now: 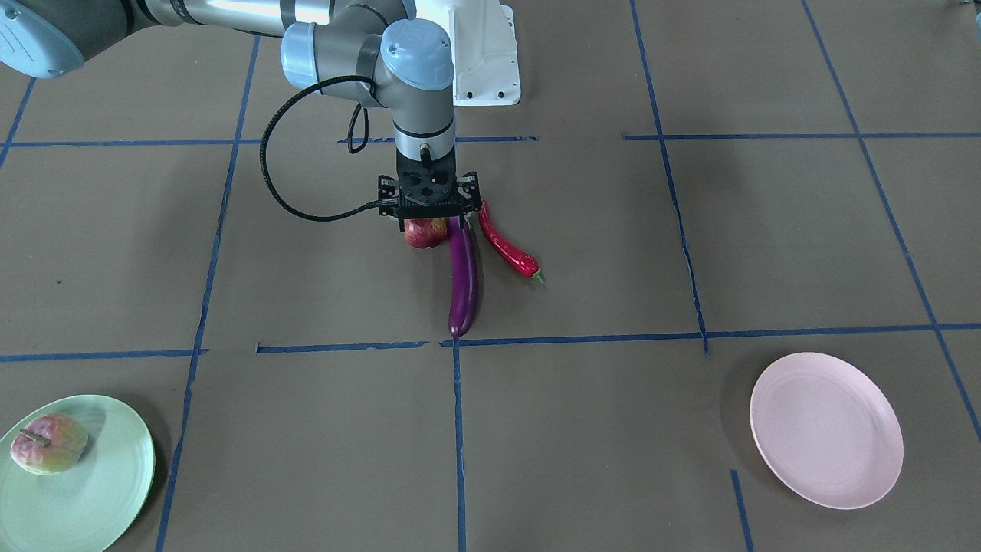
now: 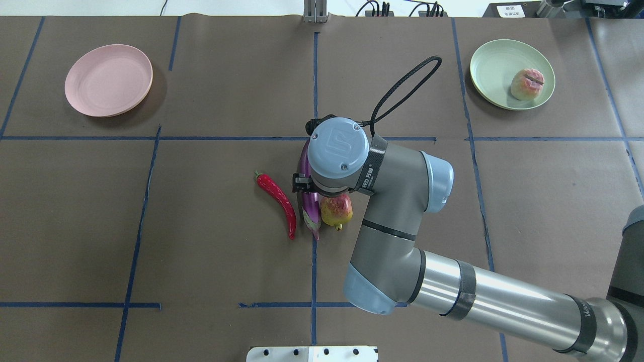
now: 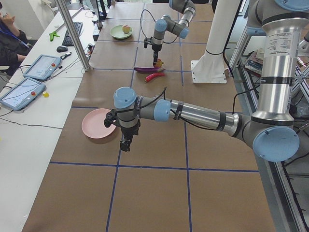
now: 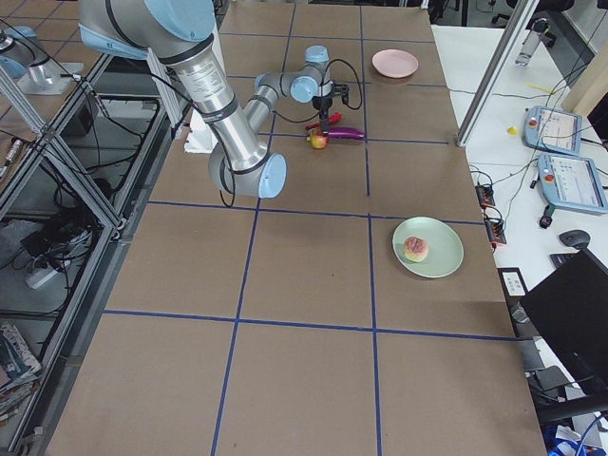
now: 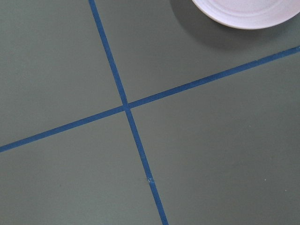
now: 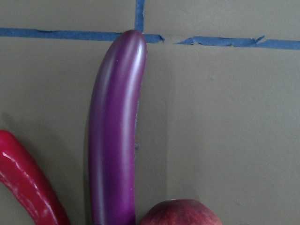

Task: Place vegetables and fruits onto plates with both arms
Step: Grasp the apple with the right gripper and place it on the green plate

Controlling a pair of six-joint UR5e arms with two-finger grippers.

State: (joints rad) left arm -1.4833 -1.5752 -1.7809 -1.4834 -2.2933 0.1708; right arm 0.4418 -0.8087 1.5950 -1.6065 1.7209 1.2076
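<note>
Exterior front-facing view: right claw (image 1: 429, 222), spread and empty, hangs over the pomegranate (image 1: 425, 234) on the worktop (image 1: 613, 230). Eggplant (image 1: 464, 284) lies just beside, long axis pointing away from the robot. Left claw (image 3: 125, 142) is well apart, by the pink plate (image 3: 94, 128); it is open and empty.

Brown paper table top (image 1: 797, 238): matt sheeting, faintly creased. Blue tape (image 1: 458, 429) gridding it has a slight sheen and torn edges in places.

Long purple eggplant (image 1: 464, 280), frame centre: smooth, high gloss, plastic-looking. Curved red chili pepper (image 1: 506, 247) beside it has the same wet shine.

Round pale pink plate (image 1: 826, 429), lower right, and round pale mint green plate (image 1: 107, 475), lower left: smooth, matt.

Right arm (image 2: 503, 296): brushed silver metal tube, satin grey casings, light-blue plastic caps.
</note>
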